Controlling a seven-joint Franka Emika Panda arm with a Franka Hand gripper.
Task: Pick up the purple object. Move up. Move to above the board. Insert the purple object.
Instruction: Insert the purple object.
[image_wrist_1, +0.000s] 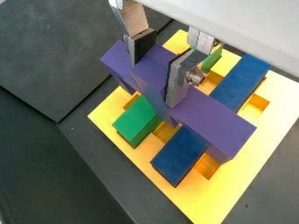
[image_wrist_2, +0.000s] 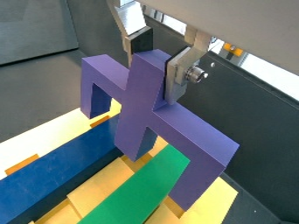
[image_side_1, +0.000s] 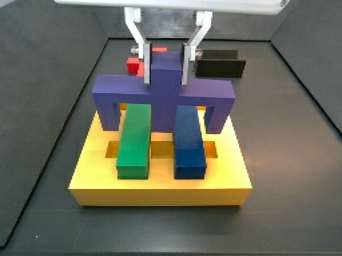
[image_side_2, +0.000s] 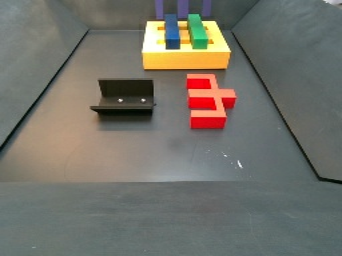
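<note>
Two silver fingers (image_side_1: 135, 40) of the hand (image_side_1: 166, 52) clamp the purple object's (image_side_1: 163, 92) stub; its legs straddle the board (image_side_1: 160, 183), over green and blue bars.

no readable text, labels or numbers anywhere

So the yellow board (image_side_2: 186, 56) sits way at the far end of the dark floor, with a blue bar (image_side_2: 173, 34) and a green bar (image_side_2: 198, 31) lying side by side on it. Purple object (image_side_2: 178, 8) legs poke up behind them, cut off by the frame edge. The gripper is out of sight. Closer in, the red stepped block (image_side_2: 206, 101) lies beside the fixture (image_side_2: 124, 97), apart from it.
</note>
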